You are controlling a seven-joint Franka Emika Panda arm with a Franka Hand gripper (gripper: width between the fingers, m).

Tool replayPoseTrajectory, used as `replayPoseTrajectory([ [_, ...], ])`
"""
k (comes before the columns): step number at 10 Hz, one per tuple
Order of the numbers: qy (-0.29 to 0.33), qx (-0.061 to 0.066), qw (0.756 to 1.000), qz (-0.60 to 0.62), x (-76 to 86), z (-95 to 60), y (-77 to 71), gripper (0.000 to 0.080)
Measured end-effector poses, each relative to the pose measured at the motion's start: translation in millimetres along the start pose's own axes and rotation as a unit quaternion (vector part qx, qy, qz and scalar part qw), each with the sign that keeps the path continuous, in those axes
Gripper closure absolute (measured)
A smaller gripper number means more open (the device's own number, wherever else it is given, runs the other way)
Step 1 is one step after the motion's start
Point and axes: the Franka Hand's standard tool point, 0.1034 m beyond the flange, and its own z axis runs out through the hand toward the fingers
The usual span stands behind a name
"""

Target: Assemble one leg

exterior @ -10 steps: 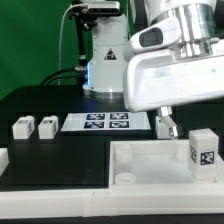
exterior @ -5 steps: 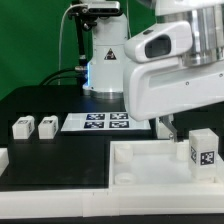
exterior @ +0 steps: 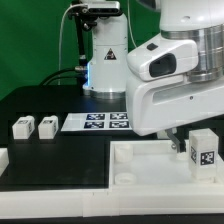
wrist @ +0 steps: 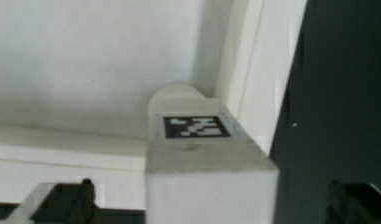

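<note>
1 leg (exterior: 203, 150) stands upright inside the tray (exterior: 150, 168).

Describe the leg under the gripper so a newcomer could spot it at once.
Find the large white tray at the front. At its end on the exterior view's right stands the leg, tag showing. It alone is in the tray; two other legs sit on the black table.

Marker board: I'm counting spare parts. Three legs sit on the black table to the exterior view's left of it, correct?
Not three: the exterior view shows two legs, side by side, on the black table to that view's left of the marker board.
</note>
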Motion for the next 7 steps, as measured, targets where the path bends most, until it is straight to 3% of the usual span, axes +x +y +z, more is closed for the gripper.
replayPoseTrajectory([
  [2,0.0,0.0,1.0,0.004,-0.1,0.1,-0.4,0.0178],
  [4,0.0,0.0,1.0,0.025,-0.1,0.3,-0.2,0.0503],
  [7,0.0,-0.001,0.983,0.183,-0.2,0.2,3.8,0.0503],
])
